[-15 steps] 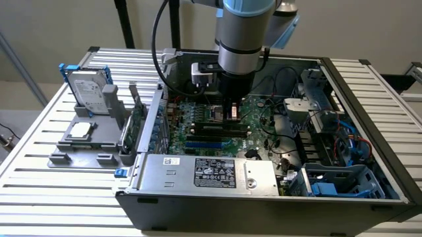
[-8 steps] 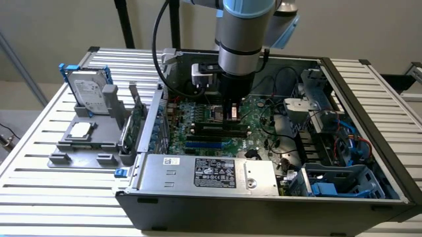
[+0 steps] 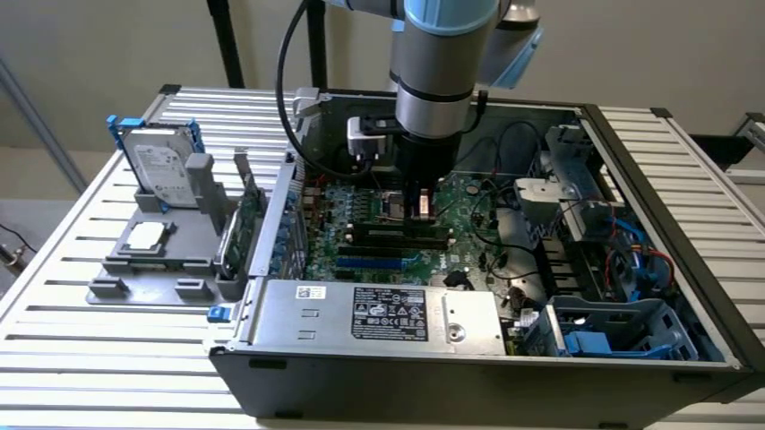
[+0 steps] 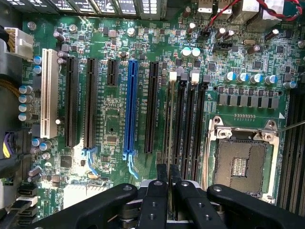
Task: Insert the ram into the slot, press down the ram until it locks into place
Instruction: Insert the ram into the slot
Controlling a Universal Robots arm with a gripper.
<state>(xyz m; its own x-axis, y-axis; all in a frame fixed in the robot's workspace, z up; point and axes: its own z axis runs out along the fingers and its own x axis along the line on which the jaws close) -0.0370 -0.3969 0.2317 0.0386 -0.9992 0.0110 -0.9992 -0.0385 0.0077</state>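
I am watching the gripper hanging low over the motherboard, its fingers drawn nearly together and, as far as I can judge, pinching the ram. The ram's thin edge is running out from between them along the slot, the one of the four parallel black sockets lying nearest the blue slot. I am reading this as the seating step. I cannot tell whether the white end clip is locking. To do it well I am thinking the stick has to be staying square over its own socket and not leaning toward the neighbouring slots, with the push going straight down and evenly along its length, so that neither end is riding high. Around it, the CPU socket is lying just beyond the bank of slots, and capacitors are crowding the far end by the clips. In the exterior view the gripper is standing inside the open case, with loose cables hanging near the arm on the exterior view's right. An upright green card and a hard drive are waiting well apart on the exterior view's left.
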